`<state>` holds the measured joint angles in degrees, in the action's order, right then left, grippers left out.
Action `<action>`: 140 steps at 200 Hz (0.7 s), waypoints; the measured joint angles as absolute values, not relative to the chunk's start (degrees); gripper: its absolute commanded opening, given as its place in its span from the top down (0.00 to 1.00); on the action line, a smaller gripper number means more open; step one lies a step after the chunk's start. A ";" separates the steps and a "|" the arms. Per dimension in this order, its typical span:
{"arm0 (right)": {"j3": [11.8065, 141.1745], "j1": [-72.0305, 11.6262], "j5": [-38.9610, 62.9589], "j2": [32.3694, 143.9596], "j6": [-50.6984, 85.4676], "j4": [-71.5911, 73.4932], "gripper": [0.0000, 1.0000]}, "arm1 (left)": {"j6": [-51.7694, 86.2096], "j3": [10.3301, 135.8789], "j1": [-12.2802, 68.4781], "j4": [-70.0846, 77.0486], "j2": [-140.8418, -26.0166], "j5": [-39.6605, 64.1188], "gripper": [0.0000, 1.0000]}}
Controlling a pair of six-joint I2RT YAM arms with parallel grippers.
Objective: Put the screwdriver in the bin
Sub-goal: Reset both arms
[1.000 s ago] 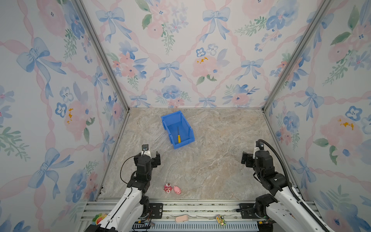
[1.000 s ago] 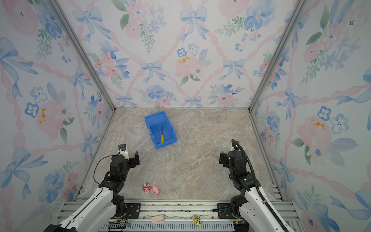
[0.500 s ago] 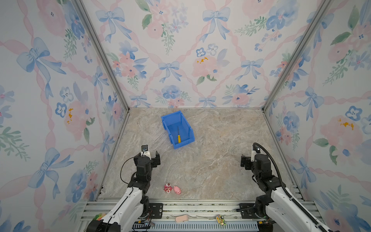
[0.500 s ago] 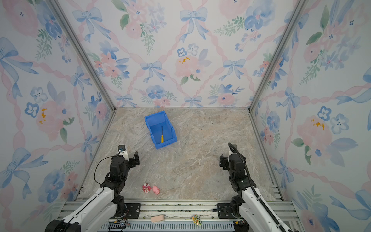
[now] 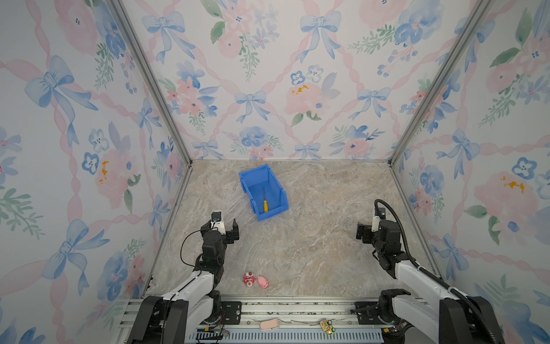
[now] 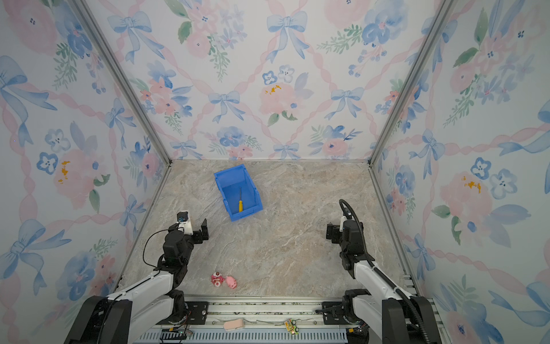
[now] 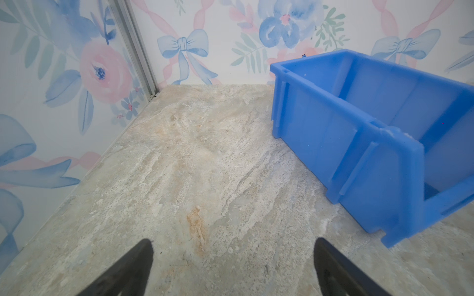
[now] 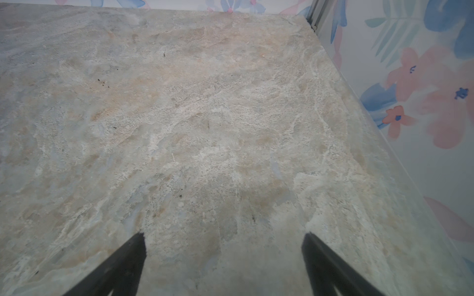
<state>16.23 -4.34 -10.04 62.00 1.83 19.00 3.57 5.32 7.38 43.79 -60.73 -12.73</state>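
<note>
Currently the screwdriver [image 5: 265,203] lies flat on the floor of the bin [image 5: 275,187], fully inside its walls. Its yellow handle points toward the bin's low front lip and its thin grey shaft toward the bin's tall back wall. No part crosses the rim. Lying lengthwise suits a tool shorter than the bin, since it rests on the bottom and cannot roll out over the low lip.

The left gripper [image 7: 232,246] hovers near the bin's front corner, apart from it, with its fingers spread wide and nothing between them. Its wrist view shows the bin's outer side wall; the screwdriver is hidden there. The right gripper [image 8: 223,234] sits well apart from the bin on the opposite side, also spread wide and empty, facing only bare table [image 5: 312,238].

Judgement: the placement appears complete. Both arms stand clear of the bin, most likely so that neither nudges it or disturbs its contents.

Two small pink toys [image 5: 256,280] lie well apart from the bin, beyond its low front, and play no part in the task.
</note>
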 measured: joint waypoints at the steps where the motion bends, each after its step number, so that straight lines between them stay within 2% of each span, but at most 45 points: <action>1: 16.27 -4.29 -10.00 62.17 1.83 19.14 0.03 | 3.60 5.32 7.35 43.92 -60.88 -12.71 0.02; 71: 22.65 -2.72 -5.08 76.01 1.85 29.82 0.03 | 2.50 6.90 5.91 57.39 -72.88 -9.39 0.02; 140: 25.43 -0.49 -1.78 82.91 1.43 37.45 0.03 | 1.43 10.15 2.66 64.27 -81.76 -4.56 0.02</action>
